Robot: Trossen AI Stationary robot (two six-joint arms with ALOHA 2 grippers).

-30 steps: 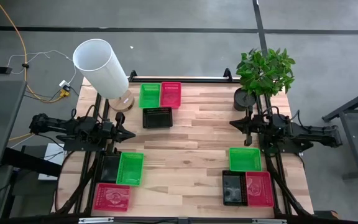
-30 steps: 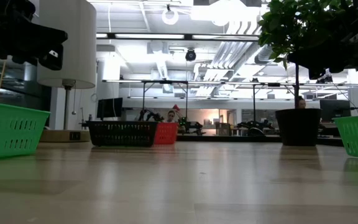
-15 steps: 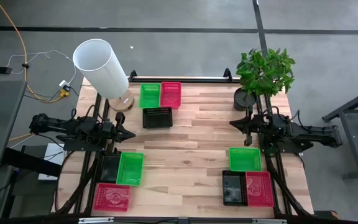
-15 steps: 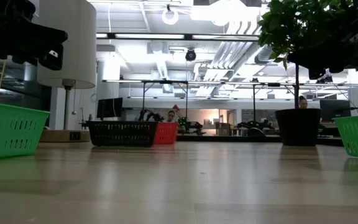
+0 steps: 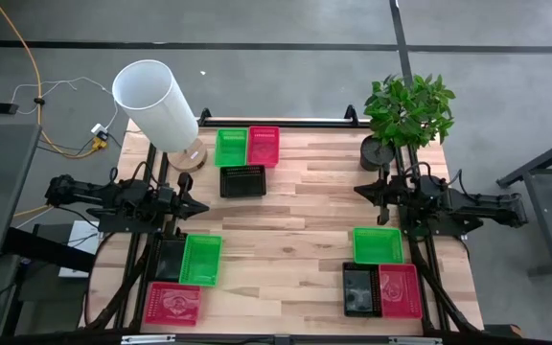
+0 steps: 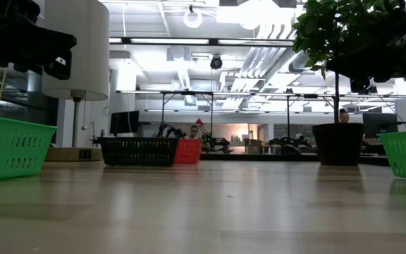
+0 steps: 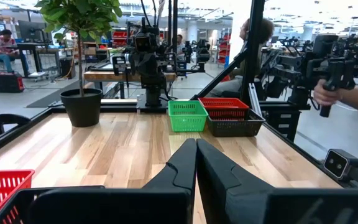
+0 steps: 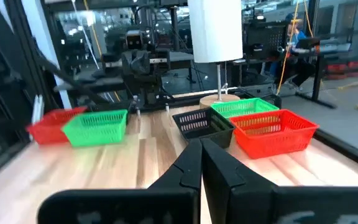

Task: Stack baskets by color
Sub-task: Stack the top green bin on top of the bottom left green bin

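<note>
Nine baskets stand on the wooden table in three groups. At the far side are a green basket (image 5: 230,147), a red one (image 5: 263,146) and a black one (image 5: 242,180). Near left are a black basket (image 5: 169,259), a green one (image 5: 200,259) and a red one (image 5: 173,303). Near right are a green basket (image 5: 378,244), a black one (image 5: 359,289) and a red one (image 5: 400,290). My left gripper (image 5: 202,206) (image 7: 196,146) hangs shut and level at the left side. At the right side my right gripper (image 5: 359,191) (image 8: 201,144) is likewise shut and level. Both are clear of every basket.
A tall white cylinder lamp (image 5: 156,103) stands at the far left corner. A black pot with a green plant (image 5: 405,120) stands at the far right corner. Bare wood (image 5: 295,225) lies in the table's middle between the groups. People show in the room beyond.
</note>
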